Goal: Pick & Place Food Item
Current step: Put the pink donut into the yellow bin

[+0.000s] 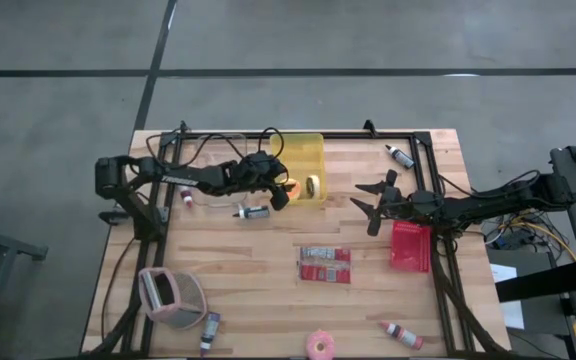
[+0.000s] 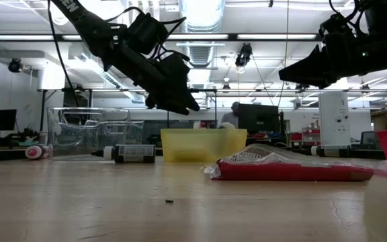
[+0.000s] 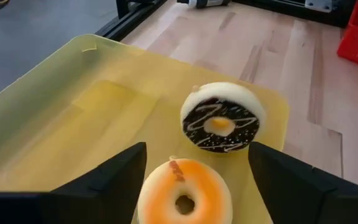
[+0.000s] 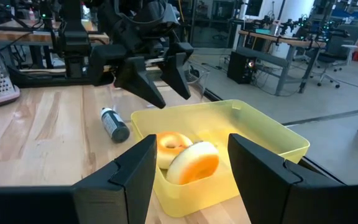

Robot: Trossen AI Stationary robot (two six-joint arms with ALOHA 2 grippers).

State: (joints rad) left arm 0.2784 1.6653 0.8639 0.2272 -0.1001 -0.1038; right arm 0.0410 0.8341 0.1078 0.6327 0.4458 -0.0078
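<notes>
A yellow bin [image 1: 306, 158] stands at the table's far middle. In it lie an orange-glazed donut [image 3: 184, 194] and a chocolate-iced donut [image 3: 222, 118], which sits tilted near the bin's wall. My left gripper [image 1: 281, 196] hangs open just above the bin's near end, slanting down. Its fingers [image 3: 114, 177] stand on either side of the orange donut without touching it. In the right wrist view the left gripper [image 4: 161, 84] is clear above the bin. My right gripper [image 1: 369, 206] waits open to the right of the bin, level, with nothing between its fingers.
A red-and-white packet [image 1: 325, 266] lies mid-table, with a red basket [image 1: 410, 247] to its right. A pink donut [image 1: 320, 346] sits at the near edge. Small bottles [image 1: 252, 212] [image 1: 400, 155] [image 1: 403, 333] lie about. A pink grater [image 1: 171, 297] stands near left.
</notes>
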